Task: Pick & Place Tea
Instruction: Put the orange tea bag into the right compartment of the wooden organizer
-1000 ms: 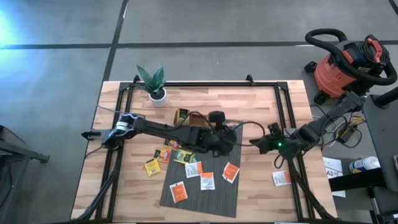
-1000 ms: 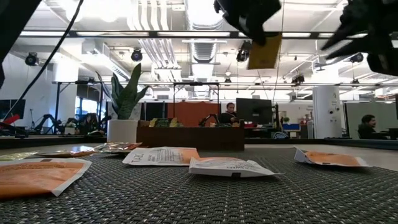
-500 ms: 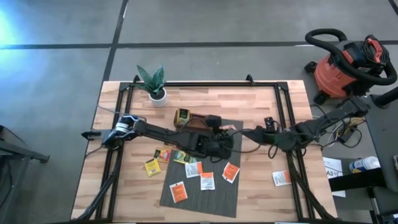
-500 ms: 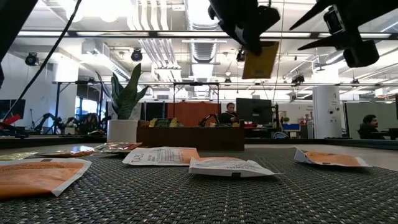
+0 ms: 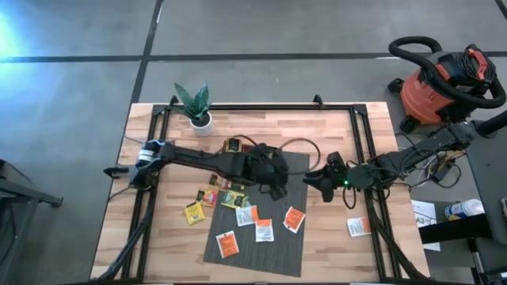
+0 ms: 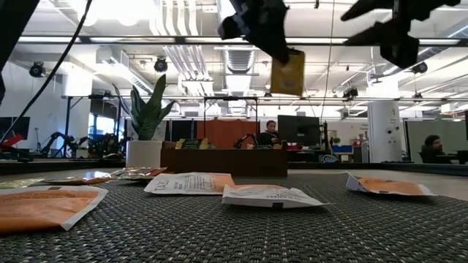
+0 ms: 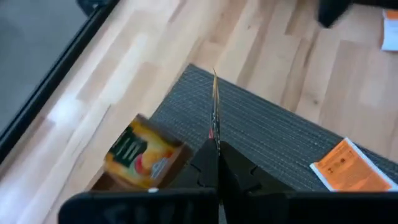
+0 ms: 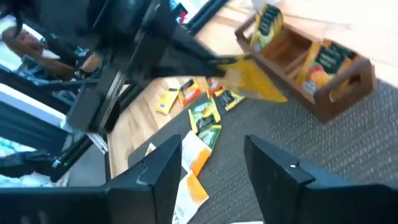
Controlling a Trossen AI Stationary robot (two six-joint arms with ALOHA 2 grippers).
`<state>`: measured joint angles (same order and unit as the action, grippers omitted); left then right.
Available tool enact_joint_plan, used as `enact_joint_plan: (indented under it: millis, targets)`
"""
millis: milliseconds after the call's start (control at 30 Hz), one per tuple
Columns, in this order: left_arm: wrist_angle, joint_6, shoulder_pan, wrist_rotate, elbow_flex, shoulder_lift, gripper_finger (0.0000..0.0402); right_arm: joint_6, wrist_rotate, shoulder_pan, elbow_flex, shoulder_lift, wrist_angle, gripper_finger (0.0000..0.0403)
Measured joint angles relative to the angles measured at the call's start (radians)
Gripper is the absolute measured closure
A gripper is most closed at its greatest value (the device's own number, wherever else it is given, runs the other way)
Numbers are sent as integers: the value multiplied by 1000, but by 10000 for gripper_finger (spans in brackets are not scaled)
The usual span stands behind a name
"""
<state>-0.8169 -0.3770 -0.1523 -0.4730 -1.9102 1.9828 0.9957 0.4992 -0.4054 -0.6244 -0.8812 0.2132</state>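
Shifted leftward since earlier, left gripper [image 6: 281, 52] pinches a yellow sachet [image 6: 288, 73]; right gripper [image 8: 214, 165] gapes empty. Right wrist view shows sachets standing in the wooden tray [image 8: 311, 68].

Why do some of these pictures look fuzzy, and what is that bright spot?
Right wrist view: the yellow sachet and wooden tray look smeared. Left wrist view: the held sachet is seen edge-on as a thin line, the tabletop is soft. High view: pale glare on the floor at the upper left. Low view: ceiling lights wash out.
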Motion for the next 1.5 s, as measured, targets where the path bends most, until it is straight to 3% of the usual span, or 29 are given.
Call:
enact_joint_plan:
  millis: [167, 333, 467, 667, 833, 933, 1033, 1267, 1500]
  targets:
    - [-161, -92, 0, -73, 2, -75, 401, -9, -2, 25, -71, -71, 44, 242]
    - [-347, -286, 3, -155, 2, -128, 401, -25, -32, 60, -129, -161, 61, 243]
    - [-376, -360, 0, -117, 3, -156, 401, -149, -89, 73, -172, -242, 65, 243]
    - [-333, -513, 0, -143, 25, -214, 401, -366, -39, 71, -281, -367, 145, 248]
    - [-175, -637, 9, -169, 153, -325, 401, -416, 181, 58, -428, -464, 394, 272]
    - [-59, -799, 9, -251, 298, -414, 401, -384, 349, 36, -504, -513, 532, 288]
    - [109, -939, 11, -301, 464, -506, 401, -375, 460, 19, -566, -551, 564, 296]
    - [800, -1029, 39, -284, 813, -622, 401, -618, 499, 23, -686, -674, 500, 293]
    - [864, -1199, 55, -298, 924, -626, 401, -892, 560, 19, -819, -799, 506, 275]
